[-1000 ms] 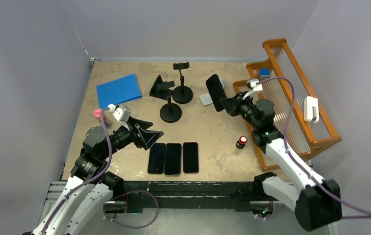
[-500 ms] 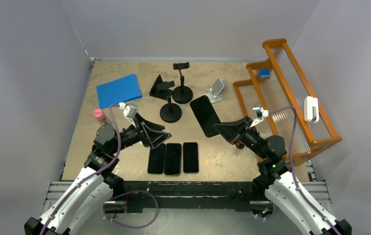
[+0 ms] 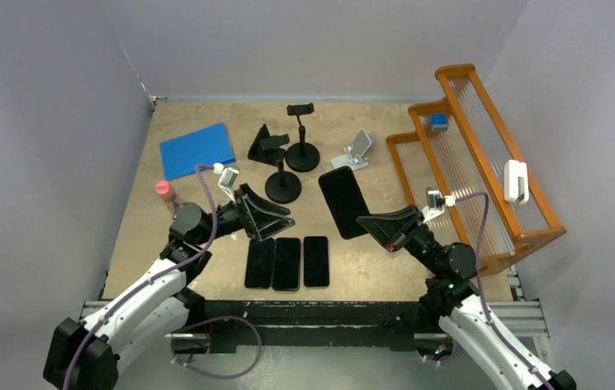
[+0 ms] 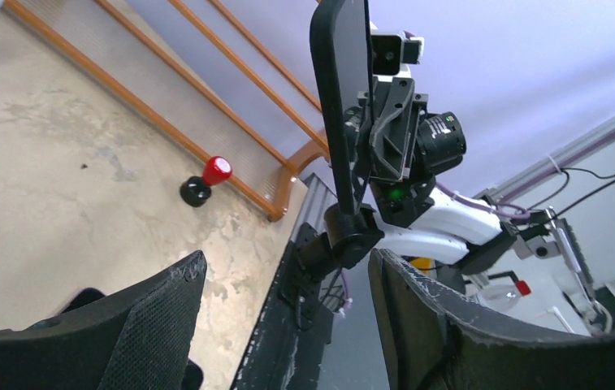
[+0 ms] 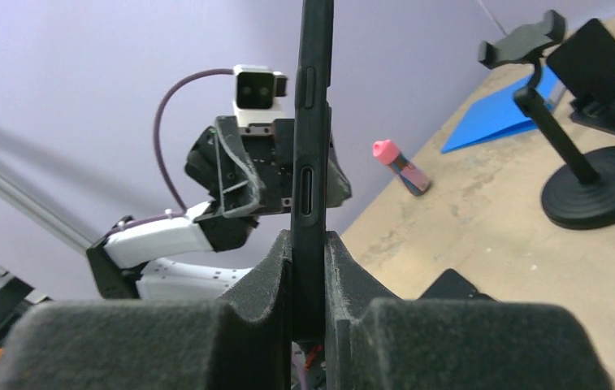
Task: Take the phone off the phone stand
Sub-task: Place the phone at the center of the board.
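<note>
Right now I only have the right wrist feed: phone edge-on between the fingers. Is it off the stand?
Observer: Yes. In the top view the phone is held in the air by the right gripper, apart from the silver stand, which sits empty further back.
Operator: Anything already laid down?
Observer: Three phones lie flat side by side near the front edge, between the two arms.
Operator: Left gripper?
Observer: The left gripper is open and holds nothing. Its wrist view looks straight at the held phone.
</note>
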{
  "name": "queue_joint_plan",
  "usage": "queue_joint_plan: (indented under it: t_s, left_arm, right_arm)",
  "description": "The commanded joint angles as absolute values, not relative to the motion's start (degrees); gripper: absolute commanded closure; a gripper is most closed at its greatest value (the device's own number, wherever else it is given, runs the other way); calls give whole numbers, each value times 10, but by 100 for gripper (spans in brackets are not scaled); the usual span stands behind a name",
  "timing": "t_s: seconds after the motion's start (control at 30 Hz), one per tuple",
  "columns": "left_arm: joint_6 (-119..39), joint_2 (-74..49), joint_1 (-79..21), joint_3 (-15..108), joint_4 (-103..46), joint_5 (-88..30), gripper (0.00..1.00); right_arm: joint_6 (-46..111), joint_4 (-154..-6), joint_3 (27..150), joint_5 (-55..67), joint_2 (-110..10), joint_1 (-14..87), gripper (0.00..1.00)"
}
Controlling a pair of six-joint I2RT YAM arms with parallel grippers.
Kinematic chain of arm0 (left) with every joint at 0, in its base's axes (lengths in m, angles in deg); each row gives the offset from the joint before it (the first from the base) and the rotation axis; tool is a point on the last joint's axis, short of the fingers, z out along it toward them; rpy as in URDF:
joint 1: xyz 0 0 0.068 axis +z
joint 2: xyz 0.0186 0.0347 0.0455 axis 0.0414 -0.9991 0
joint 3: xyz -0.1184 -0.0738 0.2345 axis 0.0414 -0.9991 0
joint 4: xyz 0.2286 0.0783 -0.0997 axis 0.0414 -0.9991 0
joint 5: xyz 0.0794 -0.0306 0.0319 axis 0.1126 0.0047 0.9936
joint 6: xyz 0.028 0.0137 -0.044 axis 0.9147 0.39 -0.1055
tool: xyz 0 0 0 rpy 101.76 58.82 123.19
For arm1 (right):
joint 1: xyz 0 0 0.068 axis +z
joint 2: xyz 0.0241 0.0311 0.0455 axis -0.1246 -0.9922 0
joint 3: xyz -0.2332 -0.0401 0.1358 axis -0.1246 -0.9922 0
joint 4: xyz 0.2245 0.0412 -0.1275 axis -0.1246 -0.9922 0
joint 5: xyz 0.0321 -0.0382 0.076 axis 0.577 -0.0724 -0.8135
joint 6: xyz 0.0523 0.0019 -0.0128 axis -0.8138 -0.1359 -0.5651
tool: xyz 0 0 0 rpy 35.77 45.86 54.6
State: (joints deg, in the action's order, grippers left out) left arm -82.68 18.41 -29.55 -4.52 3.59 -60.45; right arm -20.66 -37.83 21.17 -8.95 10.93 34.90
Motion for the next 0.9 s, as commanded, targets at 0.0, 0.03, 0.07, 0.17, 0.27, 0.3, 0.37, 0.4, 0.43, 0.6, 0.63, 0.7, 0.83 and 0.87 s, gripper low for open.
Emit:
queue_joint_plan:
  t_s: [0.0, 0.03, 0.07, 0.17, 0.27, 0.3, 0.37, 0.4, 0.43, 0.6, 0.63, 0.7, 0.83, 0.87]
  left_arm:
    - [-832, 138, -333, 6, 134, -606, 29]
    - [-822, 125, -346, 17, 136, -599, 29]
    - [-811, 113, -357, 30, 137, -592, 29]
    - [-794, 83, -379, 59, 149, -574, 29]
    - [-794, 57, -386, 76, 173, -567, 29]
    - [-793, 49, -388, 82, 175, -564, 29]
    - [-791, 35, -389, 94, 168, -564, 29]
    - [-791, 29, -391, 98, 165, -563, 29]
    - [-791, 24, -392, 99, 166, -562, 29]
    - [-796, 19, -395, 97, 152, -548, 30]
    - [-798, 21, -396, 94, 155, -545, 32]
    - [-804, 24, -395, 90, 164, -544, 38]
    - [-831, 17, -395, 93, 195, -566, 52]
    - [-840, 12, -396, 95, 201, -573, 55]
  right_arm:
    - [-241, -223, 230, -94, 77, 369, 100]
    - [-240, -212, 233, -92, 68, 375, 100]
    - [-239, -204, 237, -89, 59, 383, 100]
    - [-232, -187, 247, -76, 31, 407, 100]
    - [-228, -165, 245, -57, 9, 434, 100]
    - [-228, -159, 245, -50, 4, 442, 100]
    - [-225, -149, 245, -40, -3, 453, 100]
    - [-224, -144, 245, -37, -8, 459, 100]
    - [-223, -141, 246, -35, -12, 464, 100]
    - [-217, -125, 251, -24, -23, 477, 100]
    - [-217, -121, 252, -24, -26, 480, 100]
    - [-215, -117, 254, -26, -33, 484, 100]
    - [-208, -114, 254, -26, -42, 493, 100]
    - [-206, -114, 254, -25, -44, 494, 100]
